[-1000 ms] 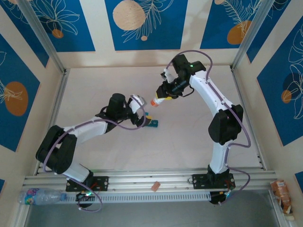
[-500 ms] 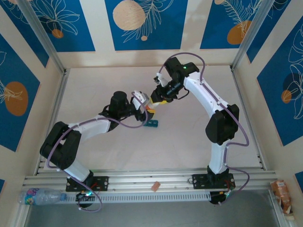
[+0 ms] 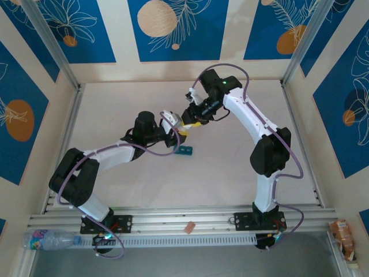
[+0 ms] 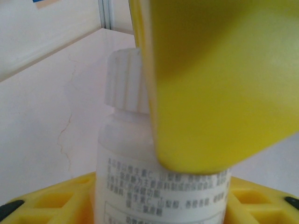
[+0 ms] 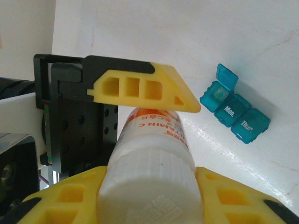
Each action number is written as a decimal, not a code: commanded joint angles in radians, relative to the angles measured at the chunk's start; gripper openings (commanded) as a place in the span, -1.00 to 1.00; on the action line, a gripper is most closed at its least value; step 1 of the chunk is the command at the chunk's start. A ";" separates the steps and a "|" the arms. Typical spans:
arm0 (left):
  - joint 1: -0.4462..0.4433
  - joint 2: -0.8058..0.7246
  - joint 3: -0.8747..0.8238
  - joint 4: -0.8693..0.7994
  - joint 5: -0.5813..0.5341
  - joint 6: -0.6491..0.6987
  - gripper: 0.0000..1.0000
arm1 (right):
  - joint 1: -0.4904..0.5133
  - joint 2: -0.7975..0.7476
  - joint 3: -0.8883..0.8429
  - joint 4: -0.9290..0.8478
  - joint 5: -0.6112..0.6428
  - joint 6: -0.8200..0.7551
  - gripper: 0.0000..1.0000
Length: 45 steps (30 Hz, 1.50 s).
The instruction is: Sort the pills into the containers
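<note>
The containers (image 3: 184,151) are a teal strip of three square compartments lying on the pale table; in the right wrist view the containers (image 5: 235,110) have one lid open, and the others read "Mon." and "Thur.". A white bottle (image 3: 185,126) with an orange band hangs above the table, just behind the strip, between both grippers. My left gripper (image 3: 177,130) is closing on the bottle's body (image 4: 140,186). My right gripper (image 3: 195,120) is shut on its ribbed white cap (image 5: 152,196). The left gripper's finger (image 5: 140,88) crosses the bottle's far end. No loose pills are visible.
Aluminium rails and patterned blue walls enclose the table. A plastic water bottle (image 3: 49,238) lies by the front rail at left, a small orange item (image 3: 188,227) sits on the rail, and a snack packet (image 3: 343,234) is at the front right.
My right gripper carried the bottle left and down toward the left gripper. The left gripper came in and began closing on the bottle's body. In the last half second little has moved.
</note>
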 commanded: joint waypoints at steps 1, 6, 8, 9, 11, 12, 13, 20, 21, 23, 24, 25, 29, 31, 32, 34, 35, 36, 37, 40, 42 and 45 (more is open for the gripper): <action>-0.005 0.011 0.020 0.045 0.032 -0.015 0.02 | 0.008 0.006 0.009 -0.003 -0.046 0.015 -0.28; -0.005 0.011 0.020 0.049 0.039 -0.033 -0.22 | 0.008 0.002 -0.006 0.007 -0.047 0.018 -0.28; -0.003 0.009 0.020 0.051 0.040 -0.043 -0.36 | 0.007 0.000 -0.013 0.011 -0.044 0.019 -0.28; -0.003 0.008 0.021 0.053 0.040 -0.050 -0.44 | 0.006 -0.002 -0.015 0.013 -0.044 0.020 -0.28; -0.001 0.004 0.020 0.060 0.039 -0.068 -0.62 | 0.004 -0.005 -0.023 0.018 -0.041 0.024 -0.27; -0.001 0.001 0.019 0.064 0.037 -0.076 -0.68 | 0.003 -0.009 -0.027 0.021 -0.039 0.026 -0.27; 0.000 -0.003 0.018 0.068 0.036 -0.084 -0.75 | -0.002 -0.013 -0.032 0.025 -0.038 0.028 -0.25; 0.007 -0.036 0.019 0.022 0.021 -0.117 -1.00 | -0.069 -0.117 -0.138 0.104 -0.087 0.074 0.10; 0.009 -0.041 0.020 0.011 0.019 -0.119 -1.00 | -0.081 -0.144 -0.163 0.117 -0.101 0.082 0.10; 0.011 -0.049 0.023 -0.018 0.024 -0.121 -1.00 | -0.106 -0.205 -0.236 0.160 -0.135 0.105 0.12; 0.011 -0.051 0.027 -0.033 0.027 -0.119 -1.00 | -0.115 -0.235 -0.272 0.178 -0.139 0.116 0.12; 0.010 -0.056 0.033 -0.052 0.026 -0.121 -1.00 | -0.123 -0.268 -0.316 0.206 -0.139 0.131 0.13; 0.010 -0.073 0.041 -0.106 0.023 -0.116 -1.00 | -0.144 -0.396 -0.511 0.376 -0.110 0.270 0.17; 0.010 -0.088 0.039 -0.119 0.026 -0.114 -1.00 | -0.137 -0.458 -0.598 0.486 -0.041 0.368 0.23; 0.009 -0.094 0.039 -0.127 0.030 -0.114 -1.00 | -0.130 -0.493 -0.643 0.545 -0.013 0.415 0.27; 0.011 -0.104 0.048 -0.151 0.050 -0.118 -1.00 | -0.114 -0.553 -0.711 0.655 0.040 0.490 0.37; 0.011 -0.107 0.054 -0.162 0.058 -0.125 -1.00 | -0.103 -0.579 -0.740 0.706 0.064 0.523 0.41; 0.011 -0.106 0.060 -0.168 0.066 -0.133 -1.00 | -0.092 -0.593 -0.751 0.739 0.075 0.543 0.42; 0.011 -0.107 0.065 -0.175 0.079 -0.140 -1.00 | -0.078 -0.602 -0.754 0.755 0.096 0.562 0.43; 0.011 -0.102 0.075 -0.176 0.112 -0.164 -1.00 | -0.036 -0.593 -0.729 0.757 0.149 0.575 0.49; 0.010 -0.098 0.080 -0.170 0.131 -0.179 -1.00 | -0.015 -0.579 -0.708 0.749 0.186 0.576 0.54; 0.010 -0.094 0.081 -0.166 0.141 -0.191 -1.00 | -0.002 -0.564 -0.697 0.766 0.206 0.588 0.59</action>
